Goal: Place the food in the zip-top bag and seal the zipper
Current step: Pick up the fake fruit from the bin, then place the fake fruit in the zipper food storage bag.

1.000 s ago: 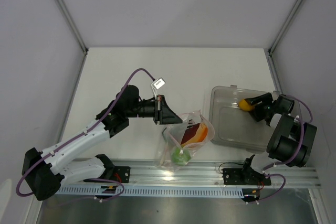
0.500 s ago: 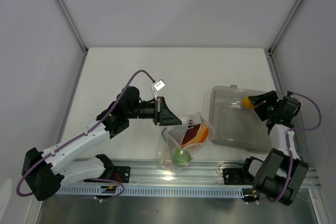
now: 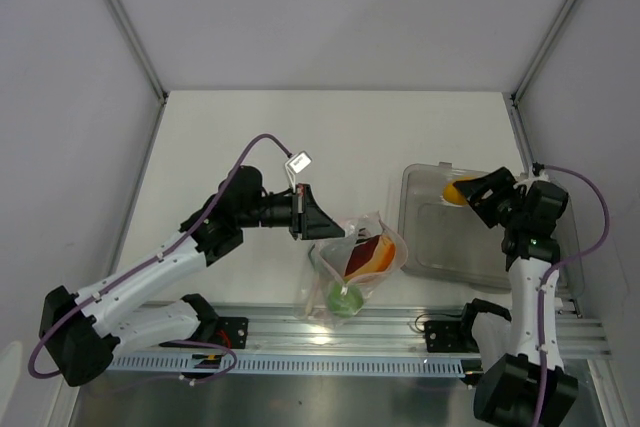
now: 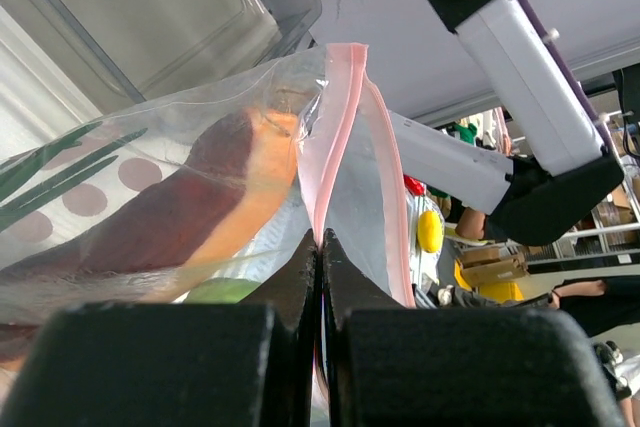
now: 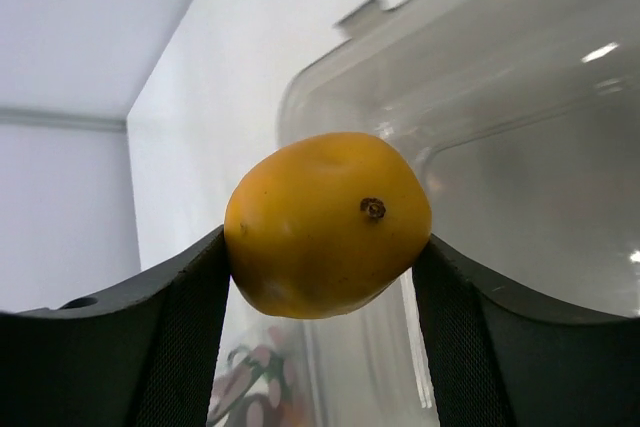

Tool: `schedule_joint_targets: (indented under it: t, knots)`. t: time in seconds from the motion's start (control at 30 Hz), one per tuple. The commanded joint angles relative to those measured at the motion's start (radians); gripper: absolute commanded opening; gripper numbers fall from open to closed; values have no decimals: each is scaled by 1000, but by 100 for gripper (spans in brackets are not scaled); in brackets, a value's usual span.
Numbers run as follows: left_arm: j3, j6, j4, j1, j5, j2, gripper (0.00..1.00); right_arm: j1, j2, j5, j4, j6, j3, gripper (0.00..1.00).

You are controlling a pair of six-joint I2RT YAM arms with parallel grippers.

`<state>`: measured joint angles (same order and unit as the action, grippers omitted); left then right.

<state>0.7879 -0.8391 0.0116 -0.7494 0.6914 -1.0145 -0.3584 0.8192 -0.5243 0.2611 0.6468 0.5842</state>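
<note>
Left jaws are pinching fully closed on the zip-top bag (image 3: 350, 265) at its mouth, right on the zipper (image 4: 338, 127). In the left wrist view the pink-red strip is running up from between the pads. The bag is hanging from that grip, with its lower end down by the front rail (image 3: 350, 332) of the desk (image 3: 330, 137). The zipper is not sealed: its two strips are standing apart and the mouth is gaping.

Inside the bag, the reddish-brown slice (image 3: 370, 254) with the orange edge is lying tilted in the upper part. The green fruit (image 3: 343, 298) is sitting at the bottom.

Right jaws are gripping the yellow-orange fruit (image 5: 325, 222), one pad on each side, spread wide around it. The right arm is holding the fruit over the far-left corner of the clear tray (image 3: 445, 247). Cannot tell whether the fruit is touching the tray. The tray is sitting on the desk just right of the bag.
</note>
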Motion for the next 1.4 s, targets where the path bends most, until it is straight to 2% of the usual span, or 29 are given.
schedule_joint_targets:
  t: [0.0, 0.37, 0.7, 0.83, 1.03, 1.07, 1.17, 1.27, 1.37]
  knots:
    - [4, 0, -1, 10, -19, 34, 1, 73, -61, -37, 75, -33, 100, 0]
    - [-4, 5, -47, 9, -44, 74, 1, 408, -141, -54, 142, -85, 341, 0]
    - [-6, 14, -81, 10, -66, 99, 0, 607, -169, -154, 53, -108, 387, 0]
    - [0, 12, -78, 10, -67, 91, 0, 770, -157, -138, 66, -154, 411, 0]
    - [8, 11, -75, 10, -66, 76, 1, 956, -100, -74, 125, -251, 433, 0]
    - [10, 11, -75, 10, -64, 73, 1, 1017, -91, -60, 144, -263, 437, 0]
    - [16, 12, -78, 10, -64, 65, 0, 1143, -51, 41, 174, -309, 454, 0]
    - [27, 14, -79, 10, -67, 62, 1, 1223, -22, 141, 196, -338, 463, 0]
    - [30, 12, -81, 10, -64, 57, 1, 1251, 14, 214, 245, -364, 473, 4]
